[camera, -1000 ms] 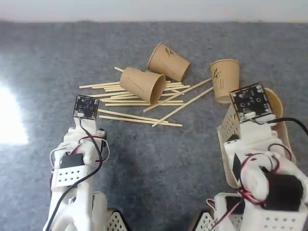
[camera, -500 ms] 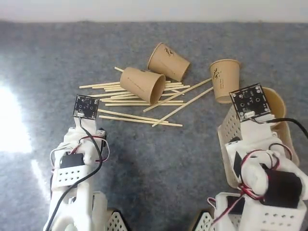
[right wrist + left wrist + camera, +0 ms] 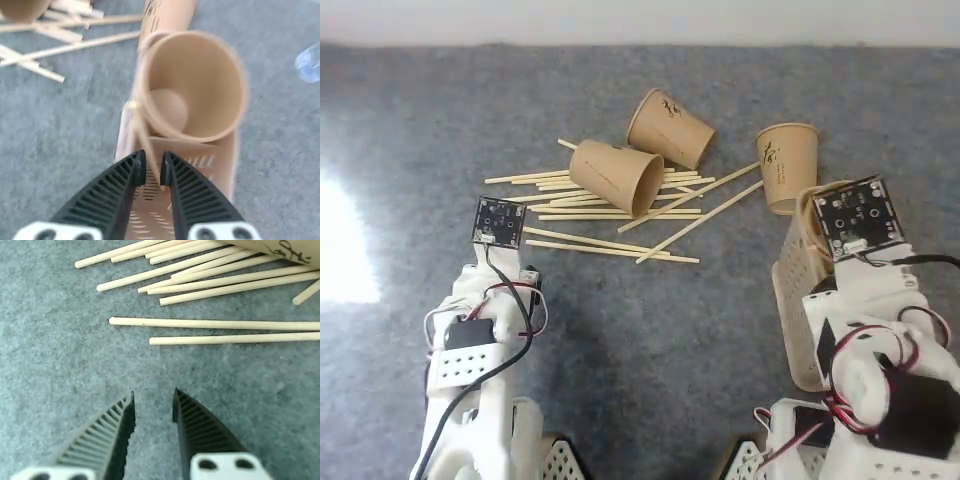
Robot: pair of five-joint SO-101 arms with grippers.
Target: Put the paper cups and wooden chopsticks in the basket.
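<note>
The left gripper (image 3: 153,400) hangs over bare grey carpet (image 3: 670,340) with its jaws spread a little and nothing between them. Its tips stop short of the nearest edge of the scattered chopsticks (image 3: 600,210), and two long sticks lie crosswise just ahead of them. The pile fans out across the middle of the carpet, well short of the pale strip (image 3: 640,20) along the far edge. One paper cup (image 3: 618,175) lies on its side on top of the pile, mouth towards the right. A second cup (image 3: 670,128) lies just beyond it at the pile's far edge. A third cup (image 3: 787,165) sits near the far end of the basket (image 3: 795,290), and the tip of one long stick reaches its side. The basket lies at the right, under the right arm, its perforated wall facing the open stretch of carpet between the two arms. That stretch is the widest free room, running from the near edge of the pile back to the arm bases. The right gripper (image 3: 150,167) hovers over the basket's inside, jaws pressed almost together on a single pale chopstick (image 3: 145,144) that slants up past the basket's rim. Just ahead of the tips, a fourth cup (image 3: 200,85) lies in the basket with its mouth open towards the gripper, taking up the basket's far end.
</note>
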